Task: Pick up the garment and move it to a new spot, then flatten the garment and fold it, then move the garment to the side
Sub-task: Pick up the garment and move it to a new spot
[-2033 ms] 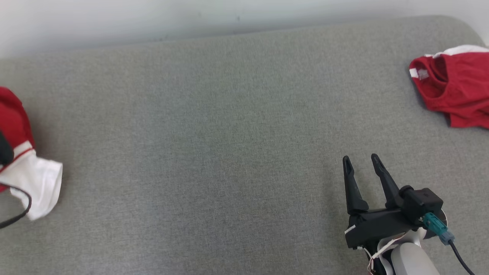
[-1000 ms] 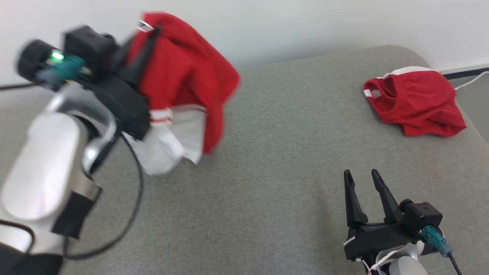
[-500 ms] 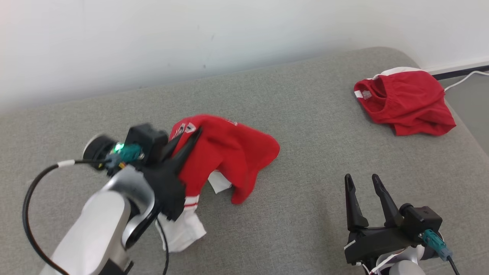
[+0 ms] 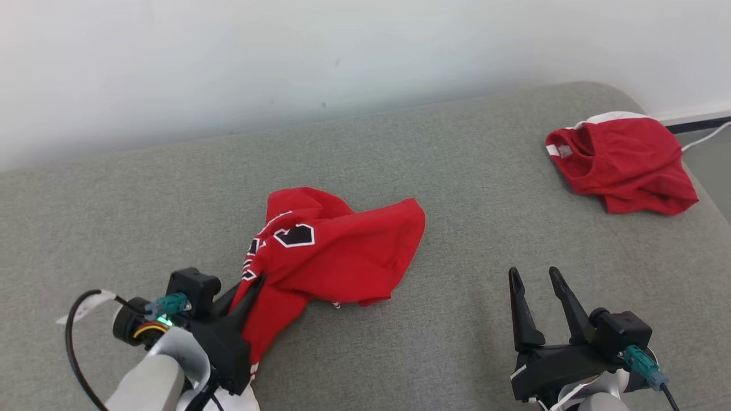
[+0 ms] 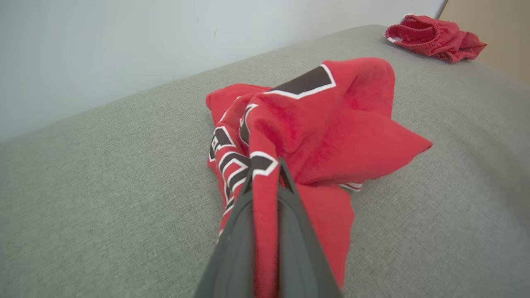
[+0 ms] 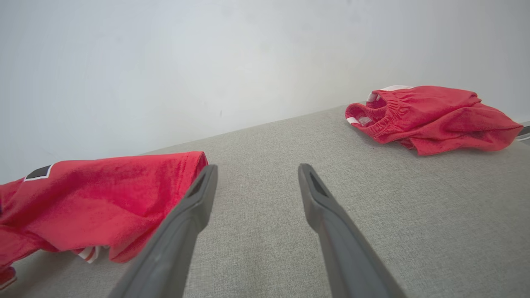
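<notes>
Soft matt cloth garment (image 4: 337,251) on a rough woven grey cushion (image 4: 457,188).

A crumpled red jersey (image 4: 342,257) lies on the grey cushion (image 4: 457,165), with red shorts (image 4: 625,165) well to the jersey's right.

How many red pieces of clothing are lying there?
2. One red jersey in the middle, pinched by the left hand; one crumpled red garment at the far right. None seem hidden.

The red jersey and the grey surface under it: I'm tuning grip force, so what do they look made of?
Red jersey: probably soft knit, matte, slightly fuzzy; it drapes and bunches. Grey surface: looks like woven upholstery cloth, matte, with a fine heathered weave.
</notes>
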